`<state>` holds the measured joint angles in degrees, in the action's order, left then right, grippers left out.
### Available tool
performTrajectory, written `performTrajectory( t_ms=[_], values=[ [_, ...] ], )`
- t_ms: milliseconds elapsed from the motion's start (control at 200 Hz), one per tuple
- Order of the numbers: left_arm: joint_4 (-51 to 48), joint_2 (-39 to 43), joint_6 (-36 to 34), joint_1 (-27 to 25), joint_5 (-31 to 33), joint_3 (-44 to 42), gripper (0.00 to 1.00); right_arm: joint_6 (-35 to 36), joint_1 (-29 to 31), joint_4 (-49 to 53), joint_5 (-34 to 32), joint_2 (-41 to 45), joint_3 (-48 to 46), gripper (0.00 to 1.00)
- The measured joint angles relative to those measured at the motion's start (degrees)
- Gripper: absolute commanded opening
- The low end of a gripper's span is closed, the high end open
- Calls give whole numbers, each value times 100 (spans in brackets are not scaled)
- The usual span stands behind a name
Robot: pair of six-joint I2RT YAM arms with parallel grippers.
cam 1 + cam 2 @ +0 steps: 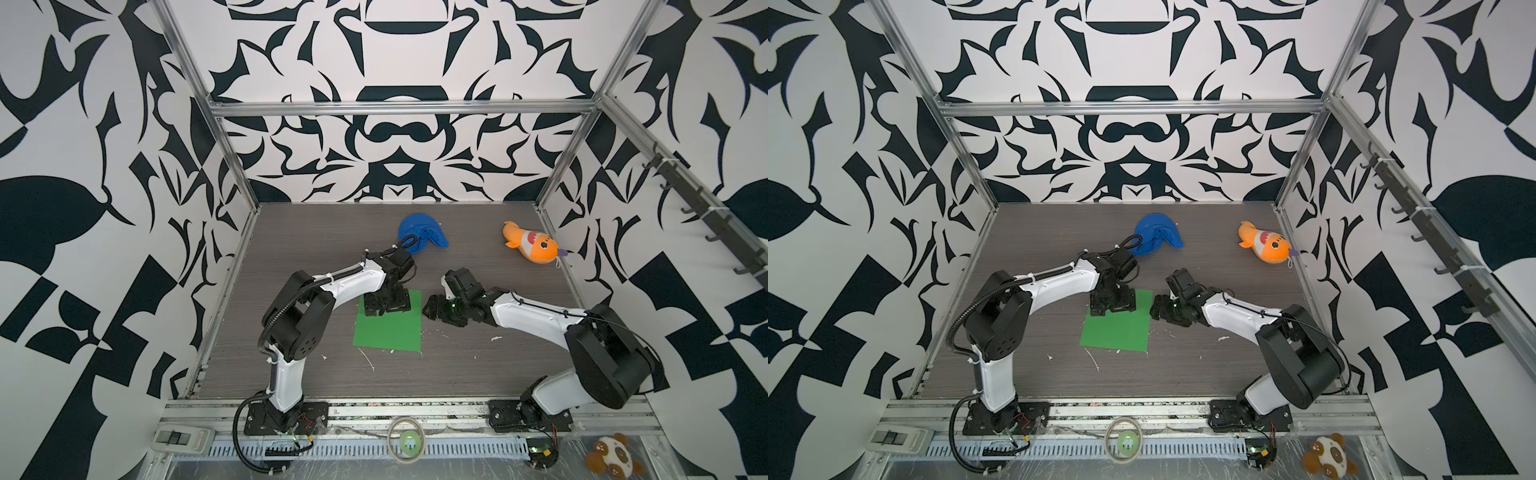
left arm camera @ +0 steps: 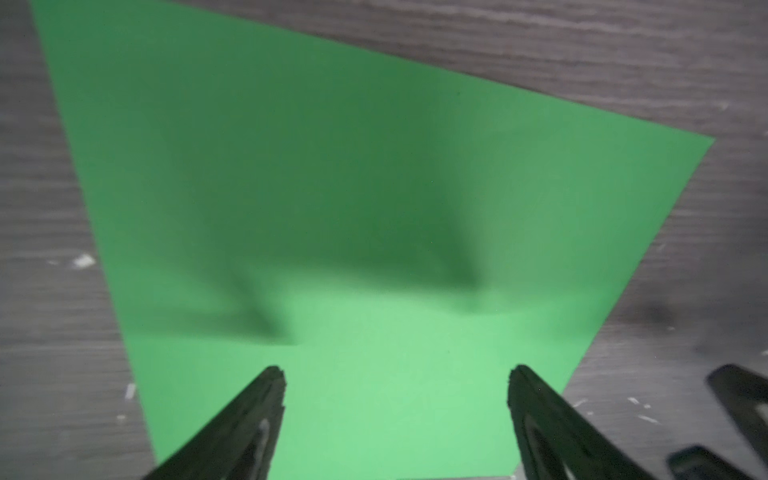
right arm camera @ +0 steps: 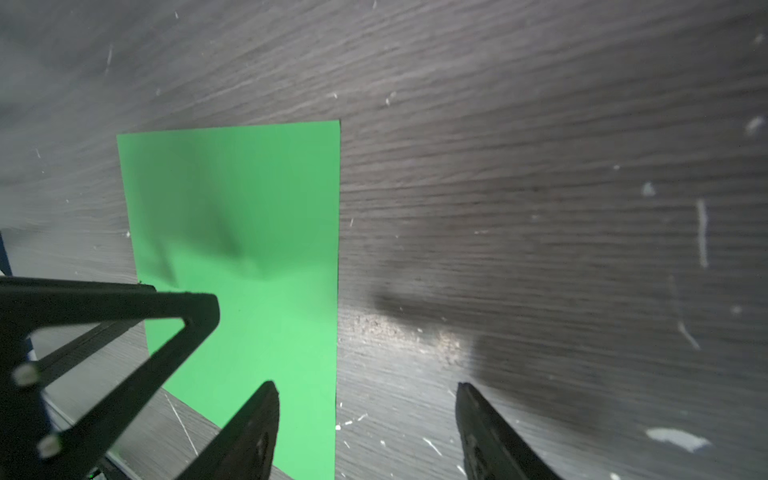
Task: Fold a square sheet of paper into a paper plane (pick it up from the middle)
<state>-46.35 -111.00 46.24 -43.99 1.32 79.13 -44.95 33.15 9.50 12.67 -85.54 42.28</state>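
Desk (image 1: 478, 257) carries the sheet of paper (image 1: 390, 332) flat near its middle, w/ no creases (so all folds left, plane not begun). Left gripper (image 2: 397, 369) over sheet's far part, jaws wide, empty; right gripper (image 3: 366, 385) just beside its right edge, jaws apart, nothing held.
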Motion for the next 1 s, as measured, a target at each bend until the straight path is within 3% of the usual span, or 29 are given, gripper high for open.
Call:
performTrajectory(
  t_ms=[420, 725, 755, 1000],
  values=[
    [-323, -715, -422, -131, 133, 649, 93, -61, -7, -33, -219, 109, -2, 71],
    [-501, -876, -527, -157, 258, 765, 86, -144, -7, -35, -293, 109, -7, 71],
    [-516, -892, -533, -157, 251, 767, 81, -149, -7, -35, -306, 109, -9, 71],
    [-573, -964, -540, -149, 216, 772, 73, -166, -7, -31, -391, 109, -37, 71]
  ],
)
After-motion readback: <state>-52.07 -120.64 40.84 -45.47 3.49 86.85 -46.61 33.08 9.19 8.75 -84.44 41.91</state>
